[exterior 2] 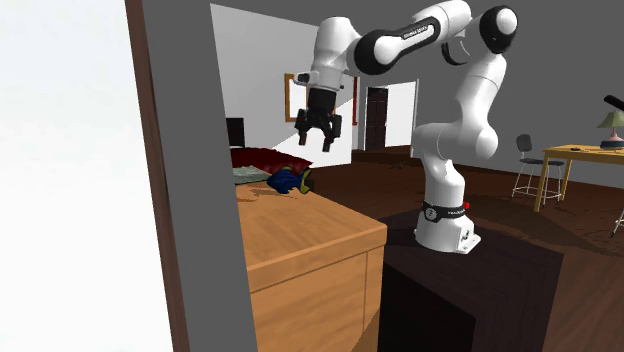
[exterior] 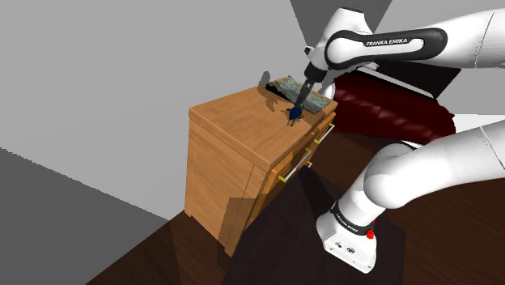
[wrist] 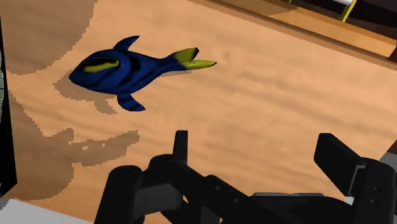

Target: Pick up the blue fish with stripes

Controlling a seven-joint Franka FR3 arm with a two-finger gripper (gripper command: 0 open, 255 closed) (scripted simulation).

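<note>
Approach step: gripper [exterior 2: 323, 143] is hovering above the blue fish [wrist: 124, 67] on the wooden counter [wrist: 267, 95], fingers [wrist: 334, 156] standing wide apart, holding nothing. Next, likely: centring over its body, descending, closing.

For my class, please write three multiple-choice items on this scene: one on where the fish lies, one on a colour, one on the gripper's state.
1. Where does the blue fish lie?
A. on top of the wooden dresser
B. on the floor
C. in an open drawer

2. What colour is the fish's tail?
A. red
B. yellow
C. white

3. How is the gripper?
A. shut on the fish
B. open, clear of the fish
C. shut on nothing

Key:
1 A, the fish rests on bare wood.
2 B, the tail is yellow against the blue body.
3 B, the fingers stand apart and the fish lies beyond them, untouched.
</note>
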